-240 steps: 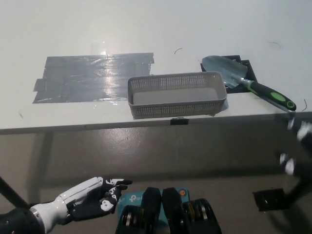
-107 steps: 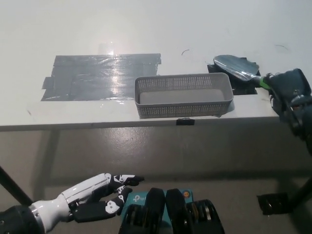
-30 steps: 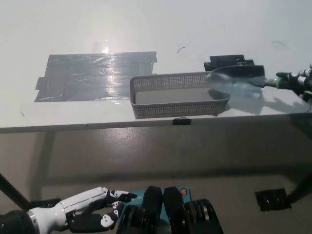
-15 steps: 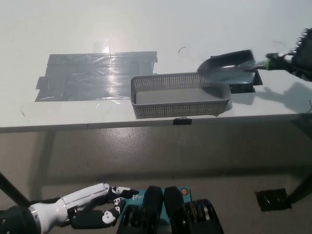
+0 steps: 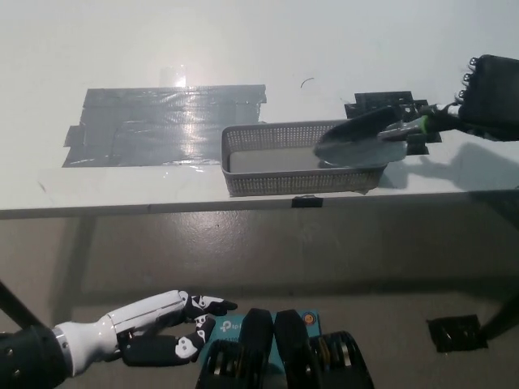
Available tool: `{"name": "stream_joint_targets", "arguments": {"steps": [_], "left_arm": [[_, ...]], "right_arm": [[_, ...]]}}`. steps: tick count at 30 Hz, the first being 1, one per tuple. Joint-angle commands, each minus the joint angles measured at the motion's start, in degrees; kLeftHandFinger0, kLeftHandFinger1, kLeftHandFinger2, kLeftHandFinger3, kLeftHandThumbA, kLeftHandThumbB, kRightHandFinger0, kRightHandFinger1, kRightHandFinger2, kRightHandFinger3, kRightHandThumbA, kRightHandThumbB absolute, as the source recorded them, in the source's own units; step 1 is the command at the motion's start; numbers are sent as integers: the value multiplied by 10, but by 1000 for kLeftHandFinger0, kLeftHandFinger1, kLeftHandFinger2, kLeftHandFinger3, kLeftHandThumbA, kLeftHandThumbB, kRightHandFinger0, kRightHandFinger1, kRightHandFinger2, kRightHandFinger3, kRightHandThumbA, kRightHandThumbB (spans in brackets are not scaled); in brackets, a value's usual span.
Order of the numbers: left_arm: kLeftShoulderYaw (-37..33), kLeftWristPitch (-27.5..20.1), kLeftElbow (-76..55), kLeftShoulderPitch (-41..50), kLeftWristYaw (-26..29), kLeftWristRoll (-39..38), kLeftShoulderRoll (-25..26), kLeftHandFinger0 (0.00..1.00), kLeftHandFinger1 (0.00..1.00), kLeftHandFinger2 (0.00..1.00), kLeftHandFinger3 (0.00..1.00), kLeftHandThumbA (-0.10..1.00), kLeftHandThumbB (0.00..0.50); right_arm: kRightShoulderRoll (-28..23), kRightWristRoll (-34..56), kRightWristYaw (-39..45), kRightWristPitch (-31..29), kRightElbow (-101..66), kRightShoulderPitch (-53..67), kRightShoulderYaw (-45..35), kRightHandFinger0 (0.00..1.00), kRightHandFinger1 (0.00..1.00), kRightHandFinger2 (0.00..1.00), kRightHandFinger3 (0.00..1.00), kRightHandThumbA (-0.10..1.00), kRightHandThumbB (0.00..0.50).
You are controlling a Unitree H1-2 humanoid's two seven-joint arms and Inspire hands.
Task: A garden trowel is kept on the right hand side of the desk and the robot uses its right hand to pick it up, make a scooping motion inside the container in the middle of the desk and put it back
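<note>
The black right hand [image 5: 490, 97] is at the right edge of the head view, above the right end of the white desk [image 5: 243, 49]. It is wrapped around the grip of the garden trowel [image 5: 358, 144]. The green-and-black handle disappears into the closed fingers, so only a short stretch of it shows between hand and blade.

The trowel's long axis lies nearly across the picture, from the hand on the right to the blade on the left. It slopes a little, with the handle end sitting higher in the picture than the blade. The blade points towards the robot's left, and its rounded tip is over the inside of the grey mesh container [image 5: 276, 181]. The broad part of the blade covers the container's right end and overlaps its rim there. Whether the tip touches the container's floor cannot be told from this angle.

The container stands near the desk's front edge, with its long side parallel to that edge. A patch of grey tape [image 5: 154, 126] lies on the desk to its left. A black pad [image 5: 388, 100] shows just behind its right end, beyond the trowel.

The white left hand [image 5: 166, 335] rests low at the lower left, below the desk's edge, holding nothing, its fingers stretched out and slightly apart.
</note>
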Motion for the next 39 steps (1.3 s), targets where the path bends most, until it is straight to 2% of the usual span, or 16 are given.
{"name": "stream_joint_targets", "arguments": {"steps": [1,5,10,13,14,17,19,20,23,24,27,29,32,33,38,39], "left_arm": [[1,7,-4,-19,-2,-13,11,1000,1000,1000,1000,1000,500],[0,7,-5,-19,0,-13,13,1000,1000,1000,1000,1000,500],[0,7,-4,-19,0,-13,12,1000,1000,1000,1000,1000,500],[-2,7,-5,-20,2,-16,11,1000,1000,1000,1000,1000,500],[-2,7,-7,-19,1,-15,11,1000,1000,1000,1000,1000,500],[-2,7,-10,-20,2,-15,12,1000,1000,1000,1000,1000,500],[-4,7,-10,-21,0,-14,11,1000,1000,1000,1000,1000,500],[-5,7,-9,-22,2,-17,11,1000,1000,1000,1000,1000,500],[-11,7,-10,-24,3,-19,11,1000,1000,1000,1000,1000,500],[-12,7,-10,-25,3,-19,12,1000,1000,1000,1000,1000,500],[-17,7,-11,-31,3,-20,11,1000,1000,1000,1000,1000,500],[-18,7,-10,-34,1,-21,10,1000,1000,1000,1000,1000,500],[-23,7,-8,-40,-1,-24,12,1000,1000,1000,1000,1000,500],[-25,7,-6,-44,-2,-25,12,1000,1000,1000,1000,1000,500],[-35,7,-10,-51,6,-33,16,1000,1000,1000,1000,1000,500],[-38,7,-9,-52,6,-34,15,1000,1000,1000,1000,1000,500]], "right_arm": [[-19,39,186,0,5,-30,-66,0,140,434,87,-100,56],[-7,42,278,24,6,-26,-91,0,264,638,341,-100,6],[1,37,278,0,11,-25,-101,0,158,543,249,-100,39],[1,36,277,0,-2,-15,-113,0,129,534,319,-100,37],[1,35,281,0,-15,-15,-107,0,116,523,306,-6,1],[7,38,300,0,-29,-9,-111,0,149,553,327,-100,0],[13,34,327,0,-41,1,-131,0,163,524,367,17,0],[20,38,348,8,-49,4,-140,0,156,517,411,128,0],[38,36,412,38,-69,14,-157,0,180,549,511,202,0],[40,36,419,41,-79,17,-161,0,203,582,788,254,0],[66,43,446,49,-79,27,-175,0,68,406,321,47,7],[76,47,470,57,-87,32,-183,0,69,428,309,-87,23],[106,23,468,68,-98,52,-194,0,57,395,154,203,0],[117,20,466,70,-100,58,-197,0,36,383,94,116,0],[161,11,456,73,-89,87,-224,0,64,442,163,36,0],[164,4,449,70,-89,91,-227,0,69,442,151,103,0]]}}
